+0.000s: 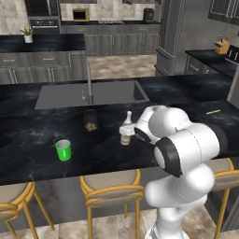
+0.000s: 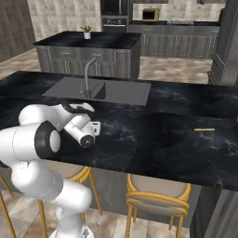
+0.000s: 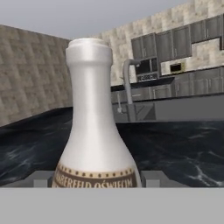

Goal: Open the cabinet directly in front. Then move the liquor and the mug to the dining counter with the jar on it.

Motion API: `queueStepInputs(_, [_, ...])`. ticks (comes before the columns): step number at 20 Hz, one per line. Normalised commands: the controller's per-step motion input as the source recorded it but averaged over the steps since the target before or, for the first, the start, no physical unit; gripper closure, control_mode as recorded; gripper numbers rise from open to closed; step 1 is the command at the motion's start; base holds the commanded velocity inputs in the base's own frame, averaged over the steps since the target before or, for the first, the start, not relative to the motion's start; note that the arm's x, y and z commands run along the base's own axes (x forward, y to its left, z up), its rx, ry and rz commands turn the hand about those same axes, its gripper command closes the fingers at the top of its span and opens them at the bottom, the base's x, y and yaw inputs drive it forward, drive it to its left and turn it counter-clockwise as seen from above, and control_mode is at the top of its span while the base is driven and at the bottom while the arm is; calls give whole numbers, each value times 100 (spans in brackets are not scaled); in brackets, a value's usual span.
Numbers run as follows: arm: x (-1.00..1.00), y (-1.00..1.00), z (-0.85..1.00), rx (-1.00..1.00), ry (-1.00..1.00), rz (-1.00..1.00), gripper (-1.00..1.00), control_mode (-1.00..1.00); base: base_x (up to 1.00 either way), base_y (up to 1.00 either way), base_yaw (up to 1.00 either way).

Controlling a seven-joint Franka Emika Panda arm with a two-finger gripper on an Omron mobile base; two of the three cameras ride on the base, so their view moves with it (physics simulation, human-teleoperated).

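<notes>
Black marble runs the whole width of the dining counter, with yellow-framed stools tucked under its near edge. Going from the left in the left base view, the mug stands upright near the front edge; further right and a little further back is the jar, just in front of the inset grey sink and its tall faucet. Right of the jar stands the liquor, upright on the marble, with the gripper reaching it from the right. In the hand view the bottle's body sits between the two fingertips, the jaws set wide on either side of it; whether they press on it cannot be told. Far right on the counter lies a thin yellow stick. Behind, a smaller island carries a potted plant, and grey cabinets line the tiled back wall.
</notes>
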Motion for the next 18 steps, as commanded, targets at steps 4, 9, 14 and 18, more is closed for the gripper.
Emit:
queueStepInputs(4, [49, 8, -12, -4, 0, 0, 100, -100, 0, 0, 0])
queueStepInputs(9, [42, 14, -13, -5, 0, 0, 100, -100, 0, 0, 0])
queueStepInputs(14, [44, 21, -25, -6, -1, 0, 100, -100, 0, 0, 0])
queueStepInputs(18, [43, 12, -30, -3, 0, 0, 100, -100, 0, 0, 0])
